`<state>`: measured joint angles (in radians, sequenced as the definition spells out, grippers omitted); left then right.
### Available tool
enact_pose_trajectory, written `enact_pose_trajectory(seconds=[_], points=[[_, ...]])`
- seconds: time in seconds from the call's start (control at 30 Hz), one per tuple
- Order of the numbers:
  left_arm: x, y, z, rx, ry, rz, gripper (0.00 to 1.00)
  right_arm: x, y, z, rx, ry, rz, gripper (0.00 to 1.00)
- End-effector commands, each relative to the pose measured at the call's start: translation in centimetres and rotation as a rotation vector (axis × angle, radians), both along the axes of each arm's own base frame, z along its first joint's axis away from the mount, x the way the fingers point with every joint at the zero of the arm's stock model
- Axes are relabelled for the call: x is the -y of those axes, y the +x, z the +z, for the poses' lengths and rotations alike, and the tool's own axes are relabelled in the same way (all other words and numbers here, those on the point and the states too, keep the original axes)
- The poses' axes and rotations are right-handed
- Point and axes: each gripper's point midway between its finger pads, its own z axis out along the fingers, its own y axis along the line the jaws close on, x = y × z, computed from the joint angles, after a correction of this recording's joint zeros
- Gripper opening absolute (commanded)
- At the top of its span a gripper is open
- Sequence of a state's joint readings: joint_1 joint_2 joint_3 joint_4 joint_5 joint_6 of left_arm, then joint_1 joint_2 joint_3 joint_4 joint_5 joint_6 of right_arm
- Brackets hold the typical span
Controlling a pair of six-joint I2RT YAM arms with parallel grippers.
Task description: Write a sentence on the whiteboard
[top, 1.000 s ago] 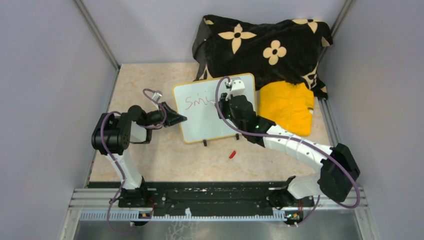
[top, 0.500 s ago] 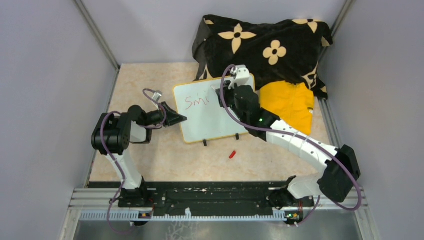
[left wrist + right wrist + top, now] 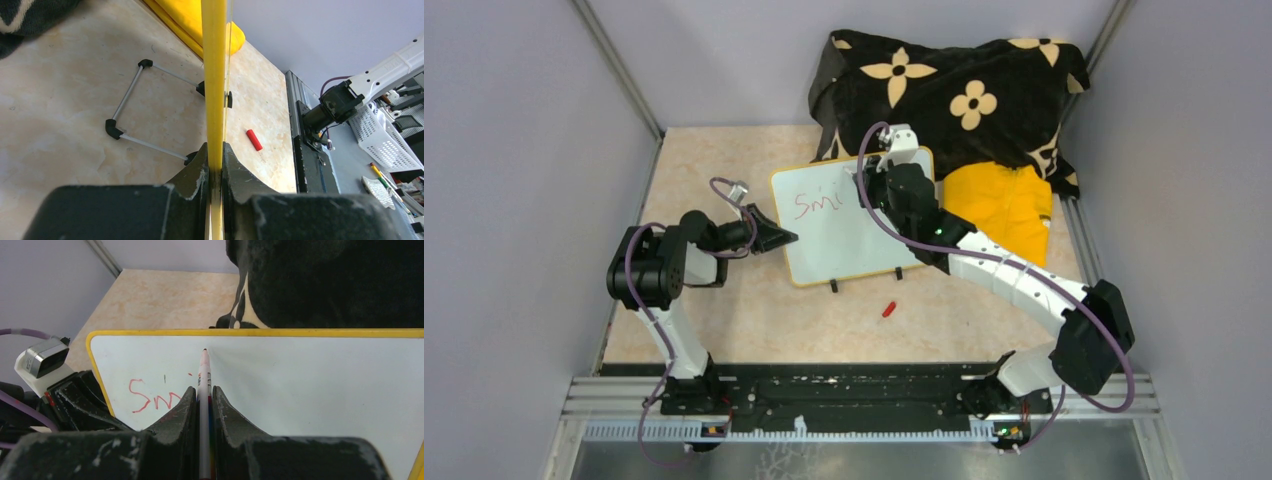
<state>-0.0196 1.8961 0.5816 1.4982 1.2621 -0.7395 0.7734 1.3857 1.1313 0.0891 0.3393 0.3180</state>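
Since a second ago my right wrist has climbed toward the top edge of the whiteboard (image 3: 844,240), and the elbow behind it has pulled in slightly; my left arm has not shifted, and the red writing is no longer than before.

My right arm sweeps from its base out to a bent elbow on the right, then slants up-left over the board's lower right corner. My right pincer (image 3: 203,390) is clamped narrow on a slim marker (image 3: 204,370), whose tip points at the white surface just under the top frame. I cannot tell whether it touches.

My left arm is folded, forearm running right, and my left pincer (image 3: 215,150) pinches the board's yellow left edge.

The whiteboard stands mid-desk (image 3: 714,160) on its black feet, in front of a flowered blanket (image 3: 954,90) and a yellow cloth (image 3: 1004,210). Of the sentence (image 3: 150,397) only "Smi" shows. A red cap (image 3: 889,308) lies in front of the board.
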Motion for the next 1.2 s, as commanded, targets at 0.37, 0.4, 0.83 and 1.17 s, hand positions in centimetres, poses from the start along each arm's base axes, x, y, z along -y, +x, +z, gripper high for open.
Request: enact_pose_trajectory(seconds=[0.37,0.4,0.83,1.17], points=[[0.0,0.5,-0.2,0.035,0.016,0.008,0.0,-0.1,0.7,0.3,-0.004,0.043,-0.014,0.0],[0.0,0.5,-0.2,0.035,0.016,0.01,0.0,0.0,0.8,0.0,-0.01,0.04,-0.017,0.0],[0.0,0.5,-0.3,0.031,0.016,0.01,0.0,0.9,-0.3,-2.5,-0.057,0.019,-0.017,0.0],[0.0,0.5,-0.4,0.026,0.016,0.012,0.0,1.9,-1.8,-5.0,-0.109,0.007,-0.015,0.0]])
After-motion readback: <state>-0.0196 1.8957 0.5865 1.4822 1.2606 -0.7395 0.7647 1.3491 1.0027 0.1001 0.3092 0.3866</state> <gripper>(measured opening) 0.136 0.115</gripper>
